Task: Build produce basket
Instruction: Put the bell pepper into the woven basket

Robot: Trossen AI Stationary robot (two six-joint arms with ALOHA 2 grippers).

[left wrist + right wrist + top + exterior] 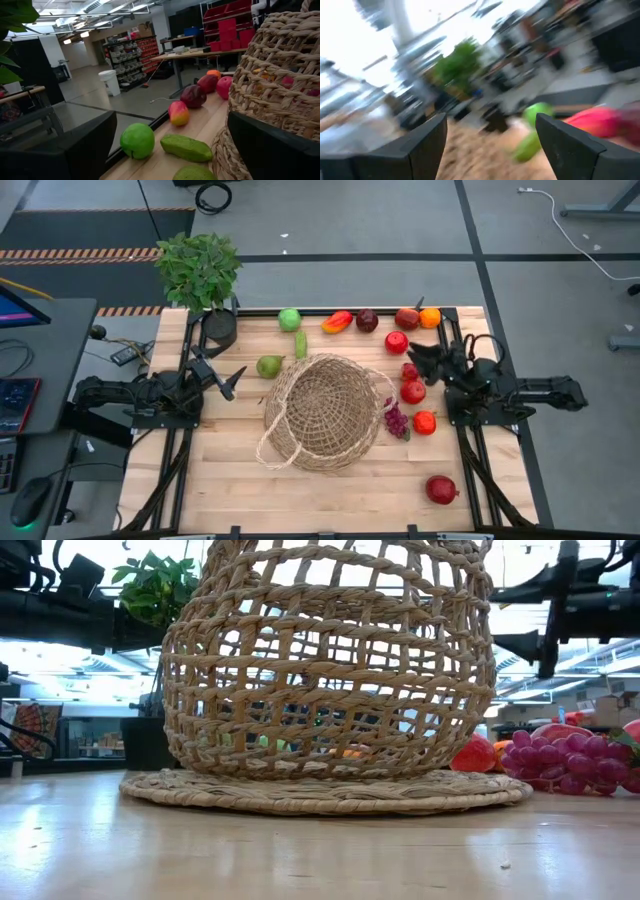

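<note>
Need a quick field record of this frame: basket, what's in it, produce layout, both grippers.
basket: wicker basket, mid-table, standing upright, handle loop toward the near edge
basket contents: no produce visible inside
far edge row: green apple, mango, dark red fruit
left of basket: green pear
right of basket: purple grapes, several red and orange pieces
left gripper: open, empty, beside the pear
right gripper: open, empty, above the red fruit at the right
off-task: potted plant, far-left corner
</note>
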